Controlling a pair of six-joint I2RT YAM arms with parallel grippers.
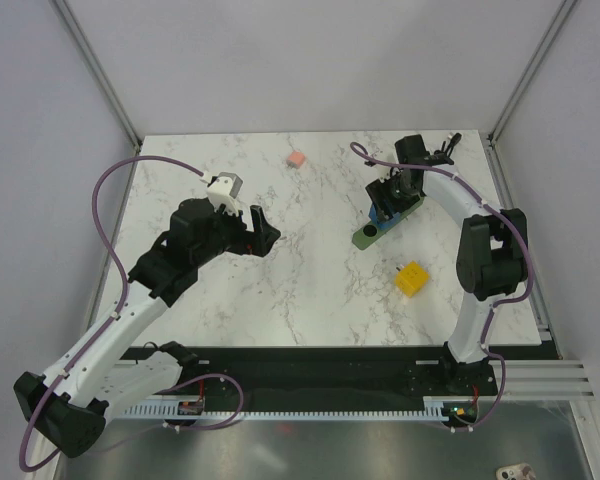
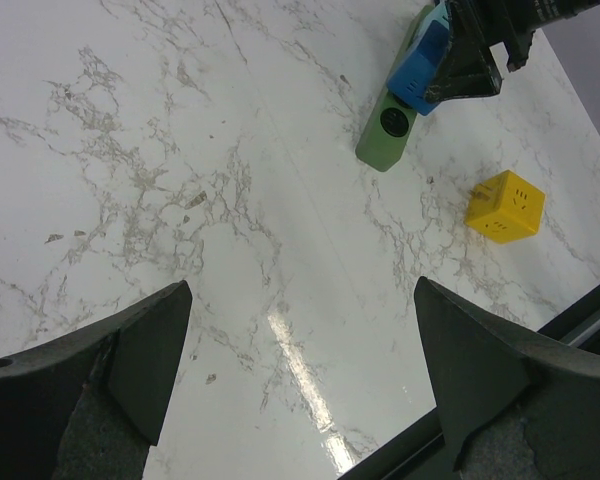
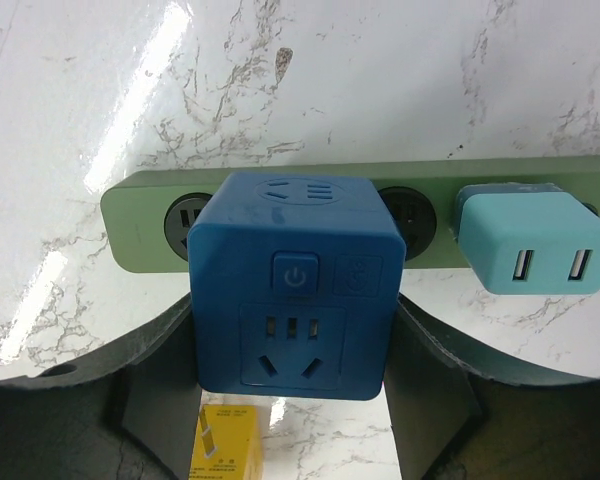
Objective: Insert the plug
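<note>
A green power strip (image 3: 140,215) lies on the marble table; it also shows in the top view (image 1: 368,235) and the left wrist view (image 2: 388,128). My right gripper (image 3: 292,345) is shut on a dark blue cube plug (image 3: 292,285), which sits over the strip's middle sockets; the blue plug also shows in the top view (image 1: 383,210). A light blue USB plug (image 3: 532,238) sits on the strip to the right of it. My left gripper (image 2: 300,370) is open and empty, hovering over bare table at centre left (image 1: 265,238).
A yellow cube plug (image 1: 412,278) lies on the table in front of the strip, also in the left wrist view (image 2: 505,206). A small pink block (image 1: 296,158) lies at the back. The table's front edge (image 2: 540,320) is close.
</note>
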